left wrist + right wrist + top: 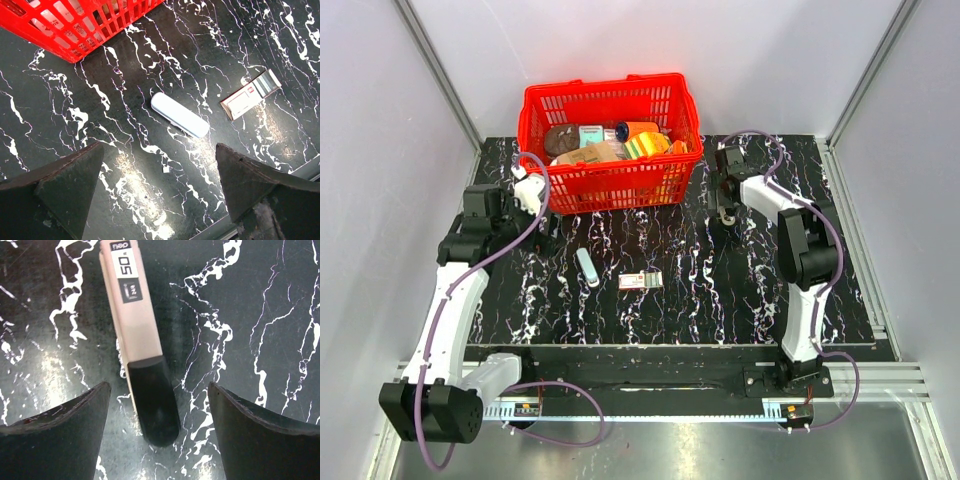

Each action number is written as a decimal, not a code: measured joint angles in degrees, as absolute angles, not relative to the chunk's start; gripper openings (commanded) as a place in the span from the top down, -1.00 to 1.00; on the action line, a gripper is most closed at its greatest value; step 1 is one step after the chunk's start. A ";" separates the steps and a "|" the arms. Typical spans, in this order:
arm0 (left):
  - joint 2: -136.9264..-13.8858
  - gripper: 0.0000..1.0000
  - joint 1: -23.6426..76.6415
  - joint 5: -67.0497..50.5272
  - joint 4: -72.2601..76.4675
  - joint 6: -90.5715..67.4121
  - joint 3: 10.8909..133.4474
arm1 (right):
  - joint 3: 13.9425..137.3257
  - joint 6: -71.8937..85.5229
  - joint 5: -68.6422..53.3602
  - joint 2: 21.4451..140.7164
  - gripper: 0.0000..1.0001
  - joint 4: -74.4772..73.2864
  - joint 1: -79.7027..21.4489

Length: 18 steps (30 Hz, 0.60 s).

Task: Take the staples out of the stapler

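The stapler lies flat on the black marbled table, with a pale metal body and a black end. My right gripper is open, its fingers either side of that black end and not touching it. In the top view this gripper is at the right of the red basket and hides the stapler. A pale blue bar with rounded ends lies loose on the table left of centre. My left gripper is open and empty, short of the bar; in the top view it is left of it.
A small white, red and green printed box lies right of the bar, also in the left wrist view. A red basket full of goods stands at the back centre. The table's front edge shows nearby.
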<state>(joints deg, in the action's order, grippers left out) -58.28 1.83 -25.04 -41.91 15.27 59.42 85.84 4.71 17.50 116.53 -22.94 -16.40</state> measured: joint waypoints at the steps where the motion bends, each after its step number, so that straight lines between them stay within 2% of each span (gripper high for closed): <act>1: -58.54 -0.98 1.83 -25.02 -41.91 15.49 59.42 | 86.13 4.67 17.17 117.05 -0.64 -22.76 -16.12; 11: -59.31 -0.98 1.83 -25.12 -41.06 16.97 58.37 | 90.89 3.73 14.09 121.49 -0.29 -21.54 -14.98; 15: -59.31 -0.98 1.83 -25.15 -40.07 17.41 56.64 | 91.29 3.77 13.87 122.13 0.02 -21.28 -14.98; 18: -59.35 -0.98 1.83 -25.15 -39.92 17.63 56.23 | 91.29 4.38 14.11 122.17 0.12 -21.28 -14.98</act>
